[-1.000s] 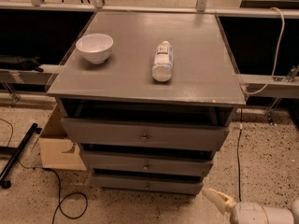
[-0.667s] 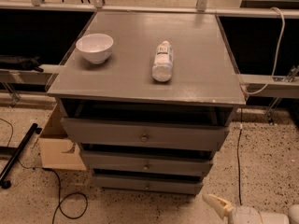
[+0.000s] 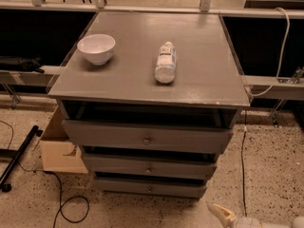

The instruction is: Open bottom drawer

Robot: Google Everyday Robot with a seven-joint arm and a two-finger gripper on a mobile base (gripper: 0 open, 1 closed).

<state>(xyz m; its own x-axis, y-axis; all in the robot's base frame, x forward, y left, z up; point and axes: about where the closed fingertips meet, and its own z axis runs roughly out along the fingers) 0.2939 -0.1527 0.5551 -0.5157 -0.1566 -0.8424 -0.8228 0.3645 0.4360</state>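
Surface: the flat grey painted top of a three-drawer cabinet point(image 3: 204, 80), square and bare over most of its area, its front edge overhanging the drawers.
On the surface, left: a small round white bowl point(image 3: 96, 48), upright, near the left edge.
On the surface, centre: a clear plastic bottle with a white label point(image 3: 166, 62), lying on its side, well apart from the bowl.
Top grey drawer point(image 3: 104, 134): the tallest front, with a wide dark gap between it and the surface above, and one small round knob at its middle.
Middle grey drawer point(image 3: 114, 164): a slimmer front set back a little under the top one.
Bottom grey drawer point(image 3: 123, 186): the lowest, slim front with a small round metal knob point(image 3: 150, 190), just above the floor and set back under the middle drawer.
Tool point(image 3: 219, 212): the cream-coloured tip of the robot's arm, low in the bottom right corner, right of the bottom drawer and apart from it, touching nothing; it holds nothing that can be seen, and whether it is open or closed cannot be told.
Floor: pale speckled terrazzo point(image 3: 275, 165), with a thin black cable looping at the lower left point(image 3: 66, 208) and a black pole lying at the left edge point(image 3: 16, 156).
Beside the cabinet: a brown cardboard box point(image 3: 57, 153), just left of the drawers.
Behind: a metal rail point(image 3: 142, 8) above dark panels; a white cable point(image 3: 280, 46) hangs at the right.
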